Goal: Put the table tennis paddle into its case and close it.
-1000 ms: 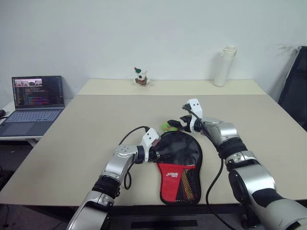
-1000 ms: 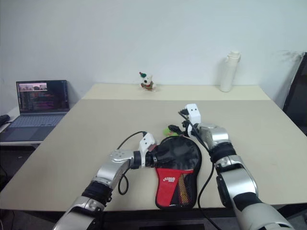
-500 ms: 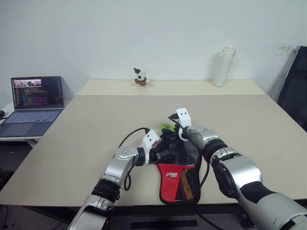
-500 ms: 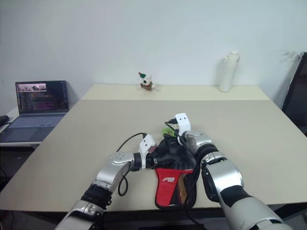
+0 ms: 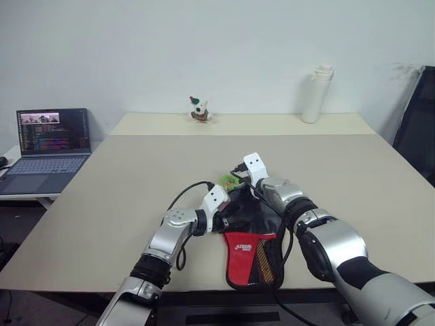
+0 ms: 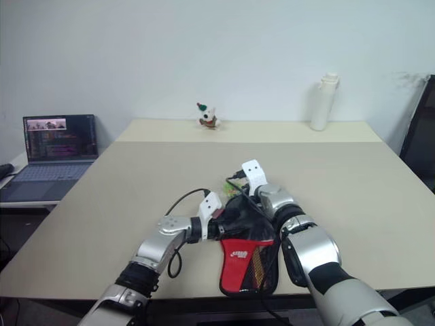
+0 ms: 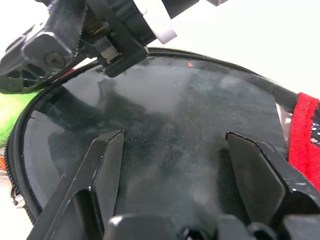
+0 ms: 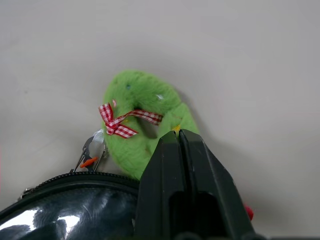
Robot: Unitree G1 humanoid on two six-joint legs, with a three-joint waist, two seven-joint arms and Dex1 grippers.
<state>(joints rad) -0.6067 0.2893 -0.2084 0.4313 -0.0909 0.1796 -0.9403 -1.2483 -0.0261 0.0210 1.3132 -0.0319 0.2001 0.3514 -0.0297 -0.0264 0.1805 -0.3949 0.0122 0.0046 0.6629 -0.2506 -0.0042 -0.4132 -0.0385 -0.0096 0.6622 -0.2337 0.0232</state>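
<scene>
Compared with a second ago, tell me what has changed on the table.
The right gripper has swung left from beside the case to its far rim, next to the green fuzzy charm, and its fingers have shut; whether they pinch anything is unclear. The left gripper stays put, fingers spread over the case's black rounded part. Case, laptop, figurine and white bottle are unmoved.

Blk/red case [image 5: 253, 239], green charm [image 8: 142, 127] w/ red-white gingham bow.

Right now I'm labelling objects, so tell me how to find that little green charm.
On the beige table, find the case between the two arms. At its far black edge, by the right gripper, lies the green charm: a fuzzy ring with a red-and-white checked bow, clipped by the zipper.
</scene>
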